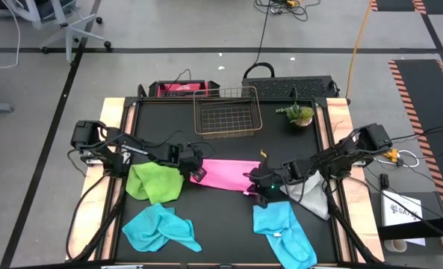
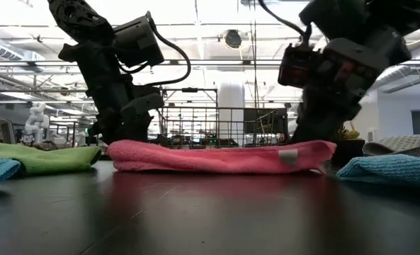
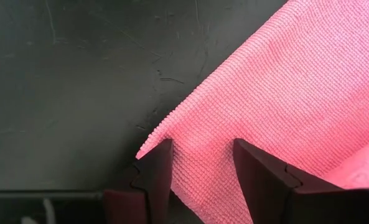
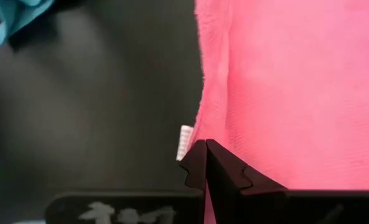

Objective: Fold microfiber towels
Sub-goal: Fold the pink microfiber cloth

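The pink towel [image 1: 225,173] lies folded flat mid-desk [image 1: 281,149], between the green towel [image 1: 155,181] and the grey one [image 1: 311,196]. The left gripper [image 3: 200,171] has its fingers spread over the pink towel's corner. The right gripper [image 4: 204,163], fingers pressed together, pinches its opposite edge beside a white tag [image 4: 185,142].

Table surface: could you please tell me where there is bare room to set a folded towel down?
Bare table lies left of the wire basket, behind the green towel, and between the two turquoise towels. The pink towel strip is crowded by both pincers.
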Robot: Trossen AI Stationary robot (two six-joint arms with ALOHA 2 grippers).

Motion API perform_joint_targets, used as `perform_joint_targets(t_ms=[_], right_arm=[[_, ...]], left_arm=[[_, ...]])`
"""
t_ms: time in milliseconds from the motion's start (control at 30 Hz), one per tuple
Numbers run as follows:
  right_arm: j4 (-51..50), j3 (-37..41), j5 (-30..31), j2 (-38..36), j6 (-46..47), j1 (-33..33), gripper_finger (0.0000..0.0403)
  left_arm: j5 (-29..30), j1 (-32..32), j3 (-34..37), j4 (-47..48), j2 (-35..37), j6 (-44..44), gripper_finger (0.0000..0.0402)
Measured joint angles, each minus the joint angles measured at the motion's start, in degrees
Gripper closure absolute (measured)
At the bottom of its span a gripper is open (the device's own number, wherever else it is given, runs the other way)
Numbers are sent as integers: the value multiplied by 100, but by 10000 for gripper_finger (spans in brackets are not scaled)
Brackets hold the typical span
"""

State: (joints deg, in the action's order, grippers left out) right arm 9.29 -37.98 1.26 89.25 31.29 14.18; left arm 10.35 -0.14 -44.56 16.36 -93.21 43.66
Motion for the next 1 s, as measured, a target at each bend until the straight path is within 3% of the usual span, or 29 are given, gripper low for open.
perform_joint_targets(t_ms=[367,767,1000], right_arm=[[-54,0,22,0,406,449,403],[684,-1,337,0,101,125,403],[80,-2,297,0,-77,81,403]], left_arm=[[7,0,0,2,0,13,229],[15,0,0,2,0,11,229],[20,0,0,2,0,10,229]])
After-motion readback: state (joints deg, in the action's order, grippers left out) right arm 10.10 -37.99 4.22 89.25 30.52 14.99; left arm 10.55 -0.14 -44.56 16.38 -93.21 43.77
